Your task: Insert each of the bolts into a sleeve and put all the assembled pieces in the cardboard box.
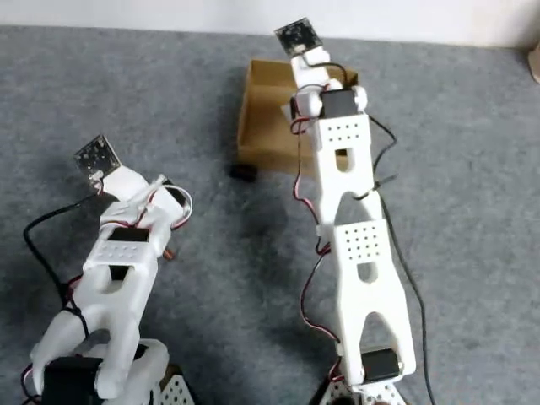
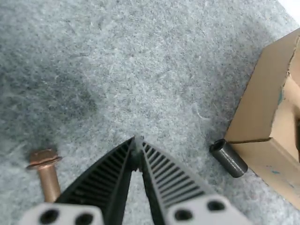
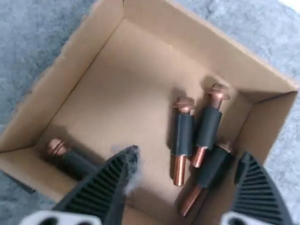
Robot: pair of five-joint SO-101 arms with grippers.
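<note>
My left gripper [image 2: 136, 142] is shut and empty, low over the grey carpet. A copper bolt [image 2: 47, 174] lies bare on one side of it, and a black sleeve [image 2: 228, 158] lies on the other side, against the outer wall of the cardboard box [image 2: 262, 112]. From above, the sleeve [image 1: 243, 171] sits at the box's [image 1: 257, 126] near left corner. My right gripper [image 3: 188, 153] hangs open above the box [image 3: 112, 84]. Several bolts in sleeves lie inside: a group [image 3: 206, 126] at one end and one piece [image 3: 70, 157] in a corner.
Grey carpet covers the whole table. The right arm [image 1: 354, 219] stretches over the middle toward the box, with its cables hanging alongside. The left arm [image 1: 118, 270] stands at the near left. Open carpet lies between the two arms.
</note>
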